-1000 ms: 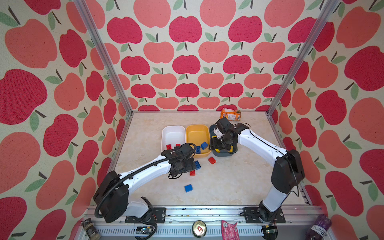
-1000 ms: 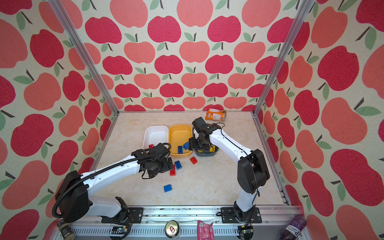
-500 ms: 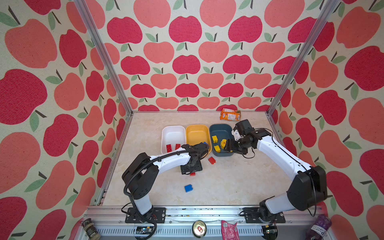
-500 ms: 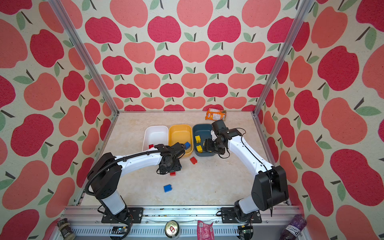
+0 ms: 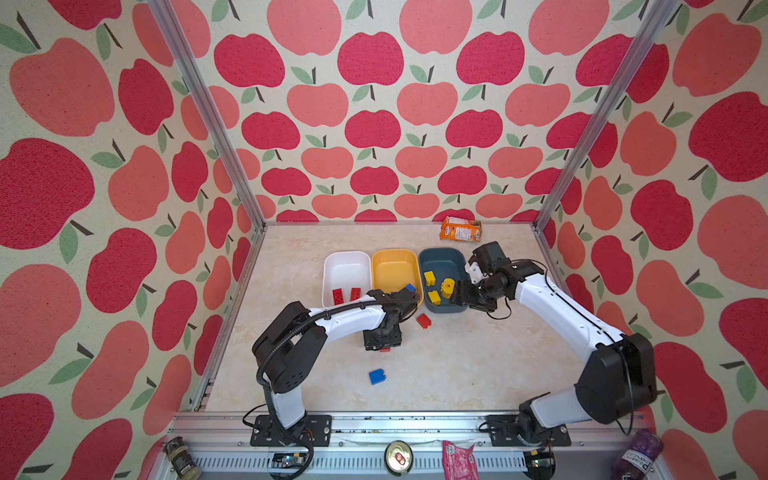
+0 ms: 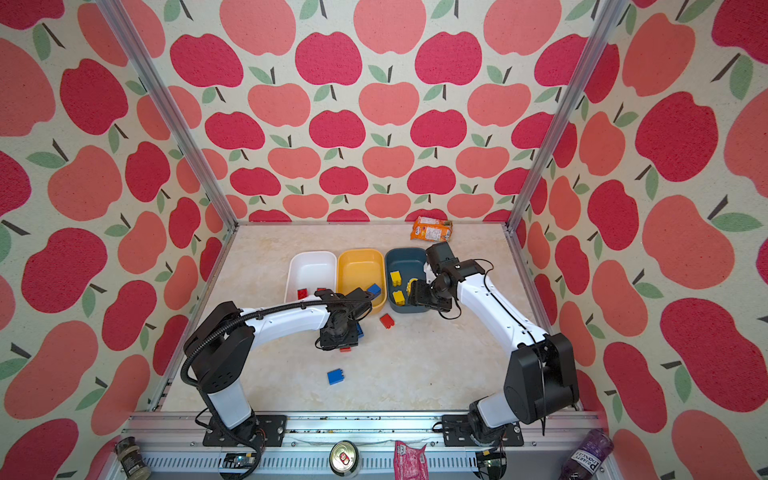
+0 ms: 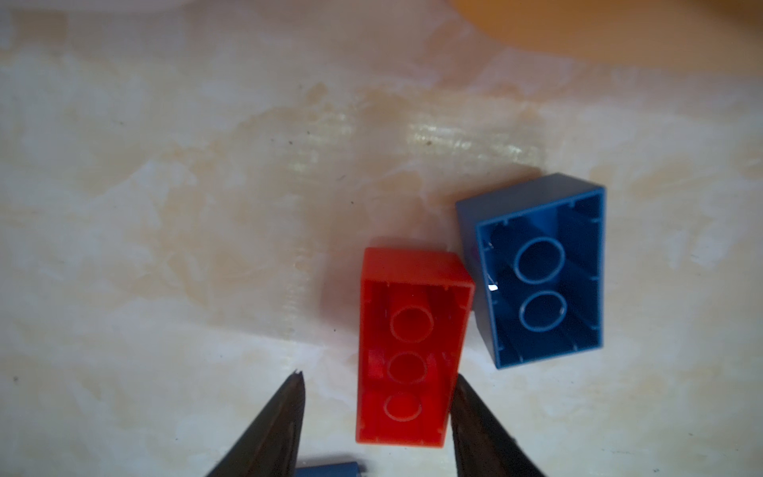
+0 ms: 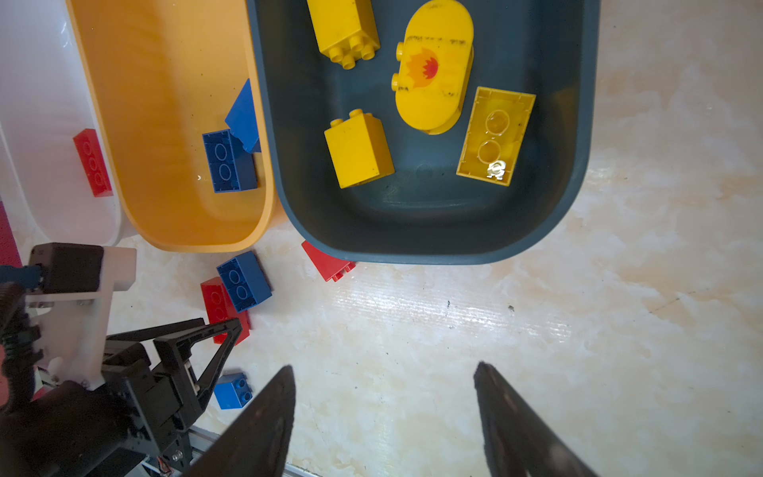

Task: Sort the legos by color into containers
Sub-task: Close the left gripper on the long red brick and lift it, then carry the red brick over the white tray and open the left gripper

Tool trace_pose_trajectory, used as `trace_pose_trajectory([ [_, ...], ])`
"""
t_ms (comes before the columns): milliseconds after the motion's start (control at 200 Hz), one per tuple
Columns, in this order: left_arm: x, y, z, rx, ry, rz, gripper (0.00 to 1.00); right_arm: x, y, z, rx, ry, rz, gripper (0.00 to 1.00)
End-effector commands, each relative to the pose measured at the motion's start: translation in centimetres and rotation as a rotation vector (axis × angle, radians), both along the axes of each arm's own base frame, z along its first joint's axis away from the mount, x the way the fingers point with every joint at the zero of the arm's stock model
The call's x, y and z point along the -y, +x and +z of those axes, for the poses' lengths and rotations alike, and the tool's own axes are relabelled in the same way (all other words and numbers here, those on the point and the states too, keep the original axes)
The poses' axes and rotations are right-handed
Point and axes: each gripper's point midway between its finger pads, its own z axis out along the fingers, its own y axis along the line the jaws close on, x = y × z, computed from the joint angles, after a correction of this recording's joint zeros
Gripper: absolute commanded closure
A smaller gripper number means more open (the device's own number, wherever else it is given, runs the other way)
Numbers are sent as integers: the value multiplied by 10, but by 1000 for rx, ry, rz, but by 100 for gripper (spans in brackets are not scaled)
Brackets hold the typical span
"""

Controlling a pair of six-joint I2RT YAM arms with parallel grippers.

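Note:
In the left wrist view my left gripper (image 7: 377,376) straddles an upturned red brick (image 7: 413,342) on the table. One finger touches its side and the other stands apart. An upturned blue brick (image 7: 541,272) lies against it. In both top views the right gripper (image 5: 462,294) (image 6: 417,293) hovers open and empty at the near right corner of the dark tub (image 5: 442,264), which holds several yellow legos (image 8: 358,150). The yellow tub (image 5: 392,268) holds blue bricks (image 8: 229,161). The white tub (image 5: 347,268) holds red bricks (image 5: 338,296). Also loose on the table are another red brick (image 5: 423,321) and another blue brick (image 5: 377,376).
An orange snack packet (image 5: 460,229) lies at the back right near the wall. The three tubs stand side by side in mid-table. Aluminium posts (image 5: 540,224) and patterned walls close in the table. A can (image 5: 398,457) and wrappers lie beyond the front rail.
The left gripper has come down over the red brick and its jaws have narrowed around it. The right gripper has drawn back from above the dark tub to its right side, still open.

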Motion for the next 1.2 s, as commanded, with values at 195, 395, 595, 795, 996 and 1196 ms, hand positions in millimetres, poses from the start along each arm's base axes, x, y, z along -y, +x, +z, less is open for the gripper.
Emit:
trace_pose_trajectory([
  [195,3,7,-8,-15,-5,-26,49,2,-3,7,6,15,-9,29],
  [395,2,8,-8,-15,-9,-30,59,3,-3,8,9,15,-17,29],
  [595,-1,10,5,5,-17,-27,69,3,-4,7,6,19,-24,29],
  [795,-9,12,32,54,-30,-11,75,1,-5,6,2,32,-34,28],
  [996,-22,21,68,126,-41,5,78,0,-6,6,-2,43,-39,24],
  [1196,-38,46,98,190,-73,8,80,-3,-12,6,-9,56,-38,17],
])
